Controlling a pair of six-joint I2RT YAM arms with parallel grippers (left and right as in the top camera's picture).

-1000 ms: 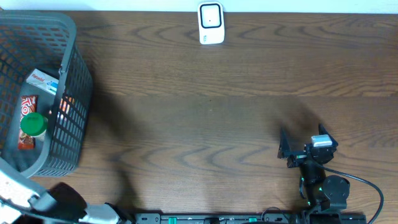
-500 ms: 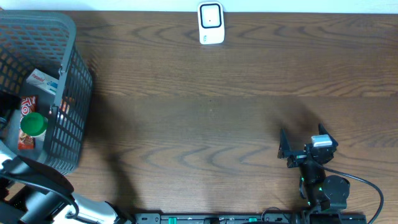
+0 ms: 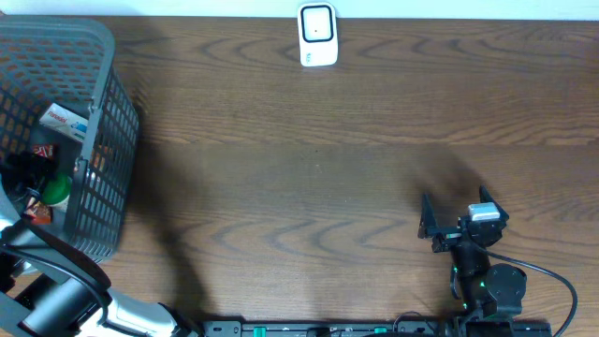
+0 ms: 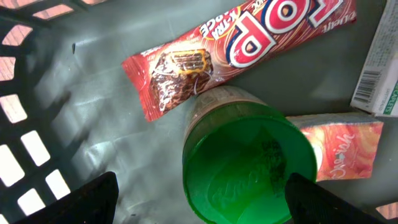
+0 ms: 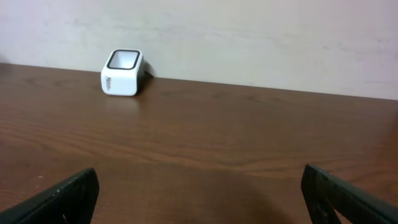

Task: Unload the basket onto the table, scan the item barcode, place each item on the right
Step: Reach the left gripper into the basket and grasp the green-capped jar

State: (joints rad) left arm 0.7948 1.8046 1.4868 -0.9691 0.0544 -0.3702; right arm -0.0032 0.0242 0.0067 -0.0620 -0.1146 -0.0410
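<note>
Left pincer [image 4: 205, 199] open over green-lidded jar [image 4: 249, 165] in basket [image 3: 103, 122]; right pincer [image 5: 199, 193] open, idle; risk: round lid slips from off-centre grip.

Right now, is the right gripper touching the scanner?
Apart. The overhead view shows the right gripper near the front edge and the scanner at the far edge, with bare table between.

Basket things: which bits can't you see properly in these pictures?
- Green-lidded jar, left wrist view: its lid hides its sides, so no barcode shows.
- White box, left wrist view: cut off by the right edge.
- Chocolate bar, overhead: mostly covered by the left arm and the basket mesh.
</note>
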